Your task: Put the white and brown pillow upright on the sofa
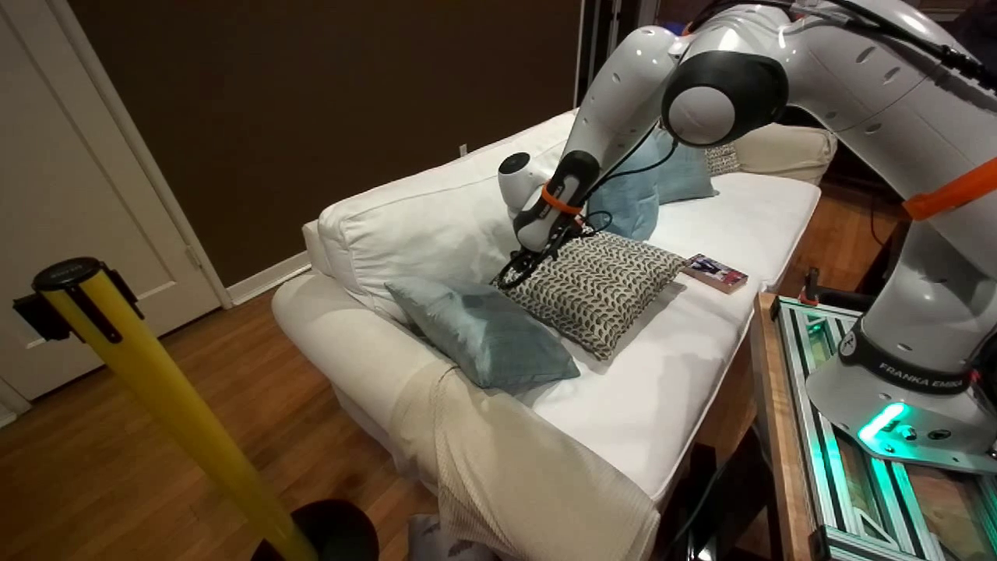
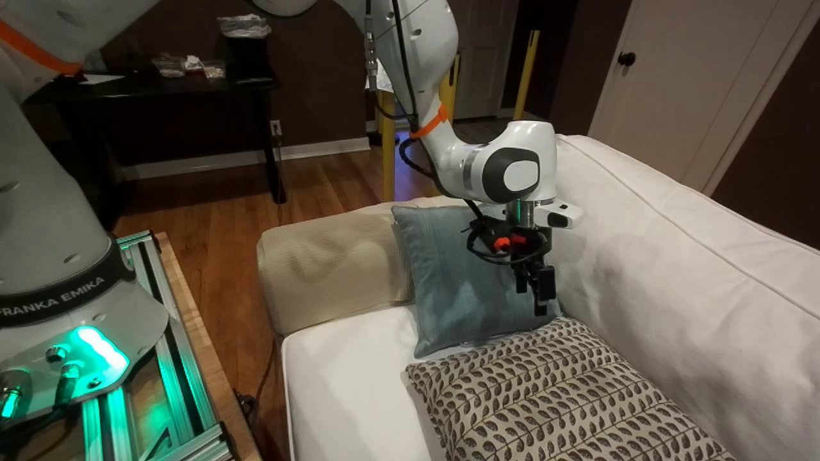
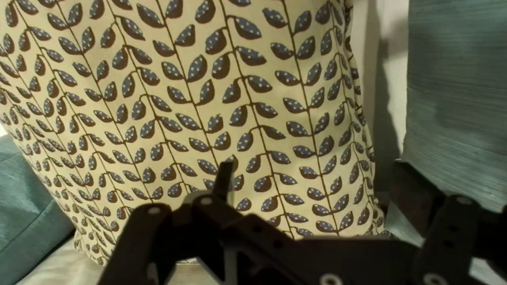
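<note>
Brown wall (image 1: pixel 335 101) and wooden floor (image 1: pixel 202 343) lie behind the cream sofa (image 1: pixel 639 413), the surface that carries everything here. Just right of centre in an exterior view, the white and brown pillow (image 1: pixel 596 288) lies mostly flat on the seat, not upright, with a light-blue pillow (image 1: pixel 487 335) just beside its left side and a book (image 1: pixel 715 273) near its right corner.

The jaws are spread wide and hold nothing. In the wrist view they come in from the bottom of the frame, one over the leaf pattern, the other past the pillow's right edge, so that edge crosses the gap between them; how deep they reach I cannot tell.

I'd expect the pillow to be light and soft, nothing fragile, with a matte cover that should grip well. Its plump middle would probably squash out of a pinch, so the better hold looks to be the thin seam by the light-blue pillow, taken with a good fold of cloth. Being floppy, it may sag when tilted up; leaning it on the backrest (image 1: pixel 428 218) would likely help. The neighbouring blue cover could get caught too.
</note>
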Action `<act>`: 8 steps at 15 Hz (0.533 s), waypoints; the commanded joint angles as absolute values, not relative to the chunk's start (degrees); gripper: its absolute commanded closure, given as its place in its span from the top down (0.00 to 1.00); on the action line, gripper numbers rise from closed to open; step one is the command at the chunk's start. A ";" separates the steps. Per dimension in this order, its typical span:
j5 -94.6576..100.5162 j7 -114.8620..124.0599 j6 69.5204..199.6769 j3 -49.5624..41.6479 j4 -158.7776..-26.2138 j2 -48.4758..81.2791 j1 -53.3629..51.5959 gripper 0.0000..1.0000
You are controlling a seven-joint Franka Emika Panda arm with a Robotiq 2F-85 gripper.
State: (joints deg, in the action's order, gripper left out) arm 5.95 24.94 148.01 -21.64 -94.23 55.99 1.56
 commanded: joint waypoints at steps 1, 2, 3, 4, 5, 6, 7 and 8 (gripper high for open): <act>7.49 22.82 150.78 -22.21 -90.95 61.63 2.22 1.00; 7.60 22.26 151.54 -22.33 -90.31 62.92 2.34 1.00; 7.41 21.62 152.17 -22.18 -89.53 64.22 2.70 1.00; 7.40 21.28 153.19 -22.51 -88.65 65.66 2.77 1.00; 7.22 20.94 153.81 -22.76 -87.61 67.09 3.02 1.00; 7.01 21.26 153.71 -23.43 -86.34 68.69 2.95 1.00; 6.79 21.14 153.21 -23.72 -85.09 70.10 3.26 0.75; 6.83 21.41 152.95 -24.37 -83.90 71.55 3.25 0.73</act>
State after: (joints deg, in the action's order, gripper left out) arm 6.36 21.32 152.73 -22.87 -89.22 66.05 2.71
